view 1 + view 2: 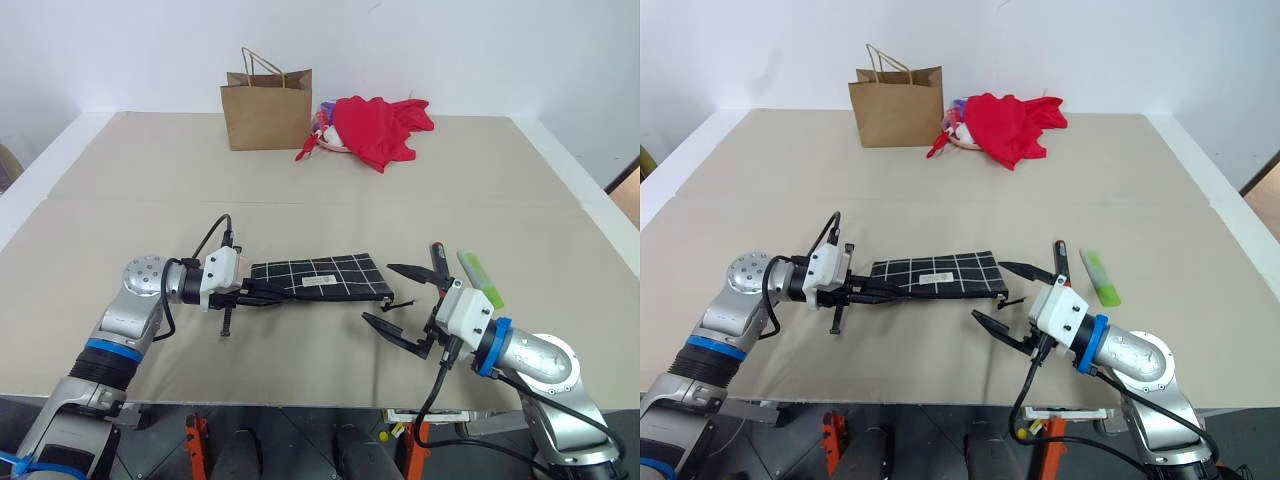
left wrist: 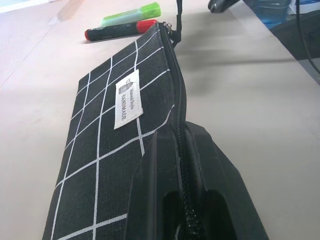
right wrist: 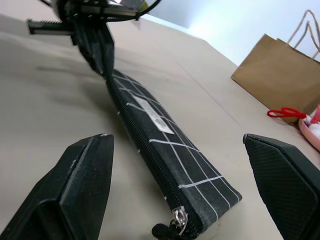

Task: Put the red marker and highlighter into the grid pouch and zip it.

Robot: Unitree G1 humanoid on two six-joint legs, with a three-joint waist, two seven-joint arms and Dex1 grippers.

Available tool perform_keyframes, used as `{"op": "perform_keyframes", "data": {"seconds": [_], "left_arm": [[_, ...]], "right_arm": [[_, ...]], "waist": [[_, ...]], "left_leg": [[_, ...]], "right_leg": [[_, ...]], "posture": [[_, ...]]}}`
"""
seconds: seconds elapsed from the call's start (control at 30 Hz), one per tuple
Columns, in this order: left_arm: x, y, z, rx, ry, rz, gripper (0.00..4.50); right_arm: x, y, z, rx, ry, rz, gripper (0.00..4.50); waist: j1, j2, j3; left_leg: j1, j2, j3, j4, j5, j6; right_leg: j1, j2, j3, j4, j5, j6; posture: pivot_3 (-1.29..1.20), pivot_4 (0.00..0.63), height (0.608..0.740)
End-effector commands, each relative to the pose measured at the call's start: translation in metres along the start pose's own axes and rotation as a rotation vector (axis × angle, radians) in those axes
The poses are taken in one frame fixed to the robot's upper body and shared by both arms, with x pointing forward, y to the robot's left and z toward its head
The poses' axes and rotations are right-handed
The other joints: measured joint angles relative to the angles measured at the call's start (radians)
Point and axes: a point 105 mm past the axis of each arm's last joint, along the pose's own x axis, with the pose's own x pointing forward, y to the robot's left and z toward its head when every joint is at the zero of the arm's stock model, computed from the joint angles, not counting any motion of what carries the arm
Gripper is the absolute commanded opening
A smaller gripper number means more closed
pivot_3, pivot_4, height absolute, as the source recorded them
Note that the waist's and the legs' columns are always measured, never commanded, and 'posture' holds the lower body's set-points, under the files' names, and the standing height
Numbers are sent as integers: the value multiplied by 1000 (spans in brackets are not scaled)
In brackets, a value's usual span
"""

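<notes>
black grid pouch [image 2: 115, 150], white label, zipped; left fingers [image 2: 200, 165] clamp its end.

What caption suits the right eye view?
Left gripper pinches the zipped black grid-lined fabric pouch; open right gripper faces its other end.

Left claw [image 1: 262, 293] clamped tight, pointing toward the right arm — right claw [image 1: 392, 297] spread wide, level
</notes>
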Motion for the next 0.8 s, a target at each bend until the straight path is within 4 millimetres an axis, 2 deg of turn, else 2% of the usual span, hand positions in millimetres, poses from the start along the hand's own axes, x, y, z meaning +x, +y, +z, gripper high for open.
{"op": "perform_keyframes", "data": {"seconds": [0.03,0.17,0.3,0.47,0.5,0.53,0.57,0.6,0.7,0.73,0.8], "left_arm": [[-5,4,11,46,-12,19,0],[-6,4,12,55,-11,26,0],[-7,3,11,60,-7,28,0],[-6,0,9,64,-2,23,0],[-6,0,9,64,-3,24,0],[-6,0,9,63,-4,25,0],[-6,0,10,64,-6,26,0],[-5,1,10,64,-8,27,0],[-4,2,12,65,-12,28,0],[-4,2,12,66,-13,29,0],[-4,2,12,66,-14,28,0]], "right_arm": [[-4,1,0,-12,-9,-8,4459],[-12,-1,-10,29,15,-45,4459],[-20,-10,-11,102,-2,-122,4459],[-20,-10,-10,132,-14,-113,4459],[-20,-9,-11,142,-14,-110,4072],[-20,-8,-11,150,-13,-106,3930],[-21,-5,-13,156,-4,-95,3436],[-21,-4,-15,159,2,-87,3325],[-23,-1,-18,169,14,-83,2148],[-23,-1,-18,170,15,-82,1953],[-23,0,-19,168,17,-75,960]], "waist": [[0,0,0],[0,0,0],[0,0,0],[0,0,0],[0,0,0],[0,0,0],[0,0,0],[0,0,0],[1,0,0],[0,0,0],[0,0,0]], "left_leg": [[0,0,0,0,0,0],[0,0,0,0,0,0],[0,0,0,0,0,0],[0,0,0,0,0,0],[0,0,0,0,0,0],[0,0,0,0,0,0],[0,0,0,0,0,0],[0,0,0,0,0,0],[0,0,0,0,0,0],[0,0,0,0,0,0],[0,0,0,0,0,0]], "right_leg": [[0,0,0,0,0,0],[0,0,0,0,0,1],[0,0,0,0,0,0],[0,0,0,0,0,0],[0,0,0,0,0,0],[0,0,0,0,0,0],[0,0,0,0,0,0],[0,0,0,0,0,0],[0,0,0,0,0,0],[0,0,0,0,0,0],[0,0,0,0,0,0]], "posture": [[0,150,740],[0,150,740],[0,150,740],[0,150,740],[0,150,740],[0,150,740],[0,150,740],[0,150,740],[0,150,740],[0,150,740],[0,150,740]]}}
